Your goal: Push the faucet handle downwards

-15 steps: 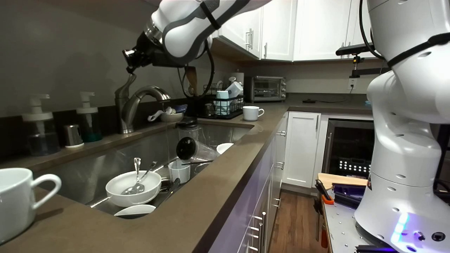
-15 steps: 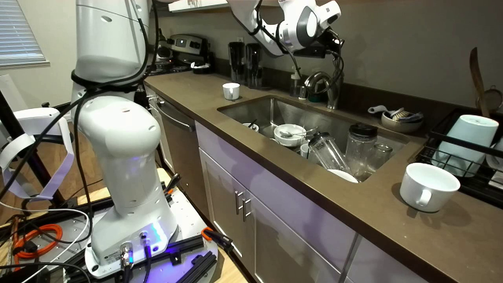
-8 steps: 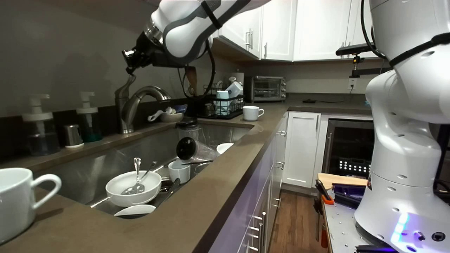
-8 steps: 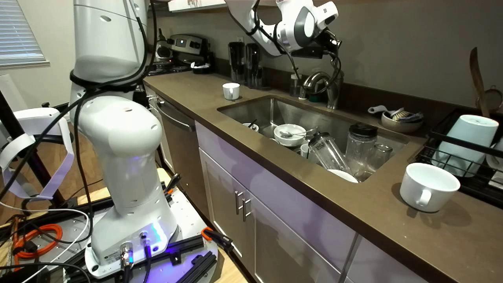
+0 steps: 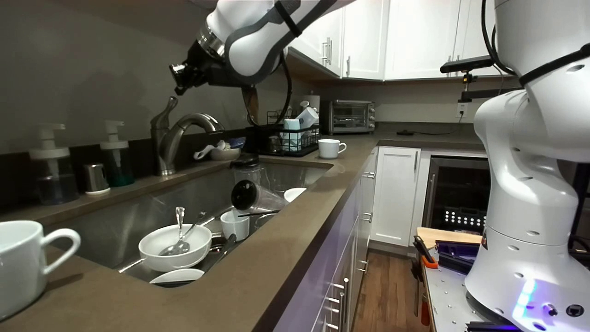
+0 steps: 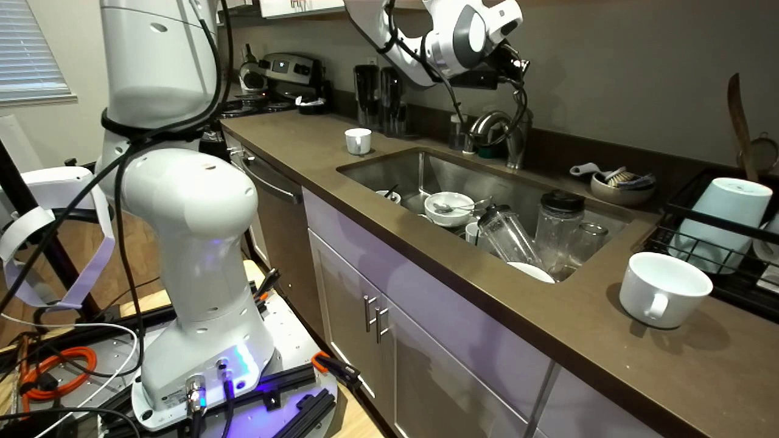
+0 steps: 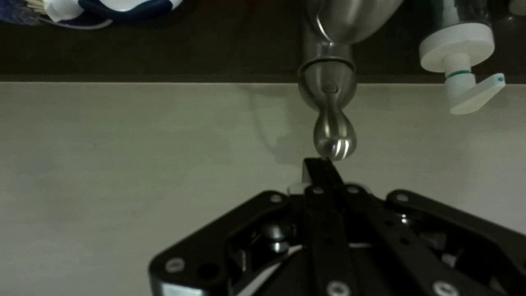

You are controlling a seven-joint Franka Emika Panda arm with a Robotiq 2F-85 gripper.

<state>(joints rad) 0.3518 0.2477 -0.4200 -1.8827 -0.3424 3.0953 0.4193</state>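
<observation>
Lower the claw (image 7: pixel 321 163), closed together on nothing, squarely onto the faucet handle (image 7: pixel 333 128), standing behind and above the spout (image 5: pixel 172 140); press slowly to avoid slipping off. Count one faucet handle, one spout, two soap dispensers (image 5: pixel 114 145) beside the spout, two white mugs (image 5: pixel 328 149) flanking it on the counter (image 5: pixel 276 230).

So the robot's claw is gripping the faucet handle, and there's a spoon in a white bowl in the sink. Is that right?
Not quite: the gripper is not gripping the faucet handle. The wrist view shows its jaws shut together, with the handle outside them. And yes, there's a spoon in a white bowl in the sink.
</observation>
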